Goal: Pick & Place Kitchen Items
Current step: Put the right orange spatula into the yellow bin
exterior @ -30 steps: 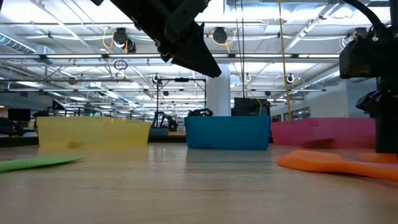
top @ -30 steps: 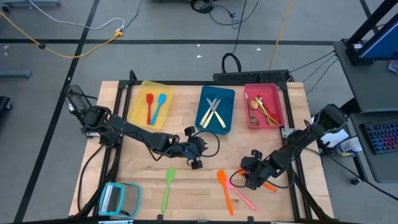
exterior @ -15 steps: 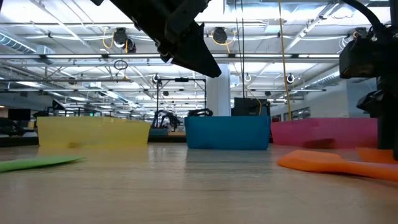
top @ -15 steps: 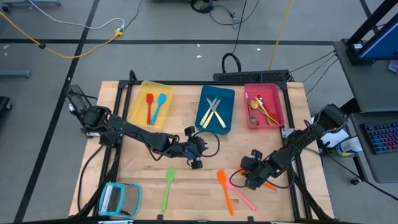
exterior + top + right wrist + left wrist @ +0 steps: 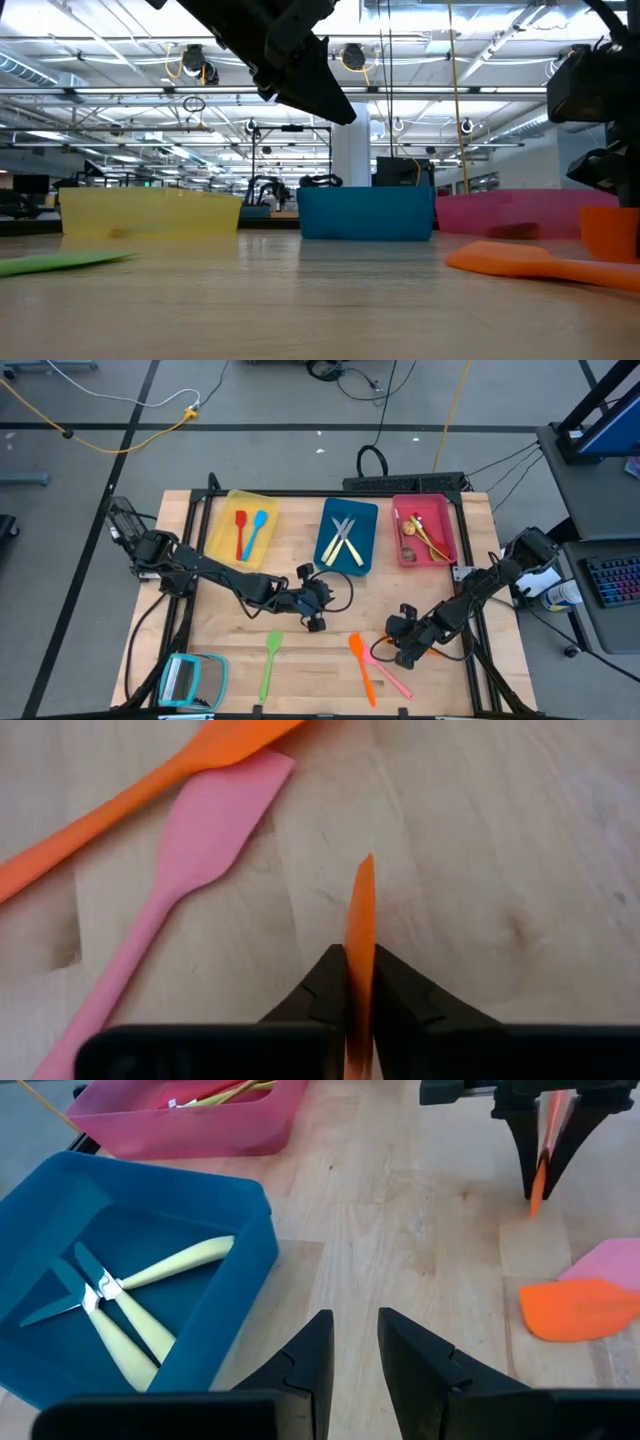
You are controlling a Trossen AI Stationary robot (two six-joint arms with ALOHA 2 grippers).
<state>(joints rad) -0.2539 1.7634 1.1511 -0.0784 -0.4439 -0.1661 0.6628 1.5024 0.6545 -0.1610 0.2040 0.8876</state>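
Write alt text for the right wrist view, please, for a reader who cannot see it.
The right gripper is shut on a thin orange utensil, held edge-on above the wooden table. Beyond it, a pink spatula and an orange spatula lie side by side on the wood.

Light wood plank worktop (image 5: pixel 300 650) in a black frame, on a grey concrete floor (image 5: pixel 90 490) with dark seam lines. Yellow cable (image 5: pixel 110 438) and black cables (image 5: pixel 350 378) trail across the floor. Keyboard (image 5: pixel 612 582) on a side desk. Low view: open hall, white ceiling trusses (image 5: pixel 120 95), round hanging cable reels.
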